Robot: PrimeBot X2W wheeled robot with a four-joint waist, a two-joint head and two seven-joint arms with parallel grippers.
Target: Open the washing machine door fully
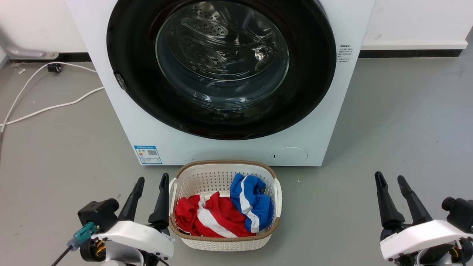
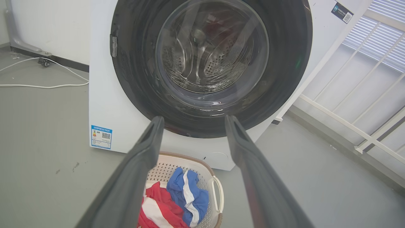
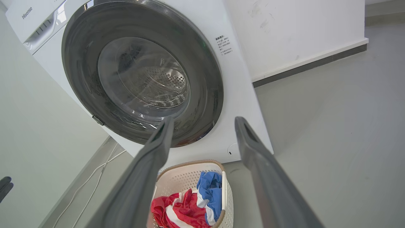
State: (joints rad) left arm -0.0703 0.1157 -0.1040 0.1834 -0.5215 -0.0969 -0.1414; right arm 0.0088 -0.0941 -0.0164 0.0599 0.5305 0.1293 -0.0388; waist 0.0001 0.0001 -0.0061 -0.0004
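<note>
- Left gripper [image 1: 152, 178]: two long dark tapered fingers spread apart and holding nothing, just beside the basket's left rim.
- Right gripper [image 1: 389, 176]: fingers likewise parted and empty, over bare grey floor [image 1: 406, 122], well to the right of the basket.
- Basket [image 1: 225, 162]: white perforated plastic with a brown woven-look rim, in front of the washer. It holds a crumpled red garment [image 1: 207, 218] and a blue garment [image 1: 251, 203], both with white stripes.
- Washer [image 1: 140, 136]: smooth white box. Low on its front are a blue label [image 1: 147, 154] with a QR code, its print too small to read, and a round cap [image 1: 289, 156].
- Door [image 1: 221, 66]: glossy black disc with a clear bulging centre, lying flat against the washer's front, well apart from both grippers. The perforated steel drum shows through the glass. A small grey fitting [image 1: 120, 81] sits on its left rim.
- Right wrist view: "Hisense" [image 3: 27, 12] on the top panel, plus a sticker [image 3: 223, 46] of illegible lines.
- Left wrist view: white railing [image 2: 364, 79] beside the washer.
- White cable [image 1: 48, 107] on the floor, running towards the wall.
</note>
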